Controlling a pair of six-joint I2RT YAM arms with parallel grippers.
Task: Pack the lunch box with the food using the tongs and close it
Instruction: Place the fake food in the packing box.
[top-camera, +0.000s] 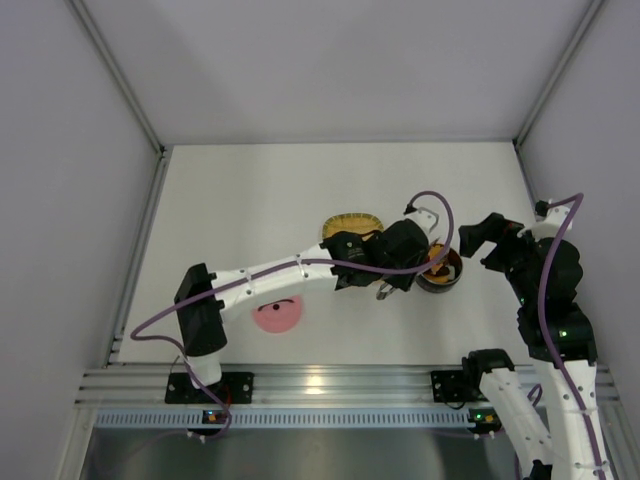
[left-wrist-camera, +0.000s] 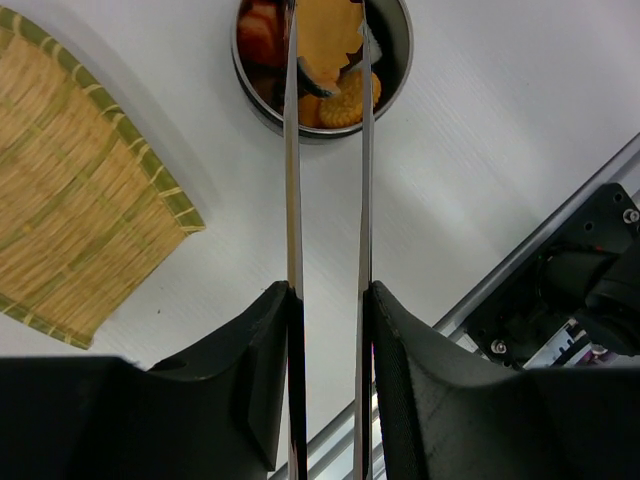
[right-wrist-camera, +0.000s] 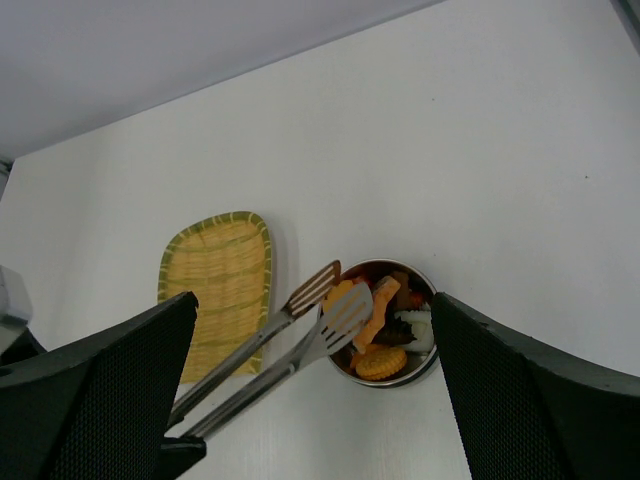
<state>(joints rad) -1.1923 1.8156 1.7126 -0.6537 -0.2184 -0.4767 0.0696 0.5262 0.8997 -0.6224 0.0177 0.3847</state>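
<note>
White tabletop (top-camera: 300, 180) carries the steel lunch box (left-wrist-camera: 397, 60), food (right-wrist-camera: 380, 362) heaped inside. Left gripper (left-wrist-camera: 330, 295) clamps the tongs (right-wrist-camera: 260, 345), tips above the lunch box, seemingly pinching an orange slice (left-wrist-camera: 325, 30). Right gripper (top-camera: 478, 243) gapes just beside the lunch box. Releasing off-centre could drop the slice outside; pink lid (top-camera: 277, 313) lies well away.

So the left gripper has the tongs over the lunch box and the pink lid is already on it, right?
Not quite. The left gripper does hold the tongs over the lunch box, but the pink lid is not on it: the top external view shows it lying flat on the table beside the left arm.
</note>
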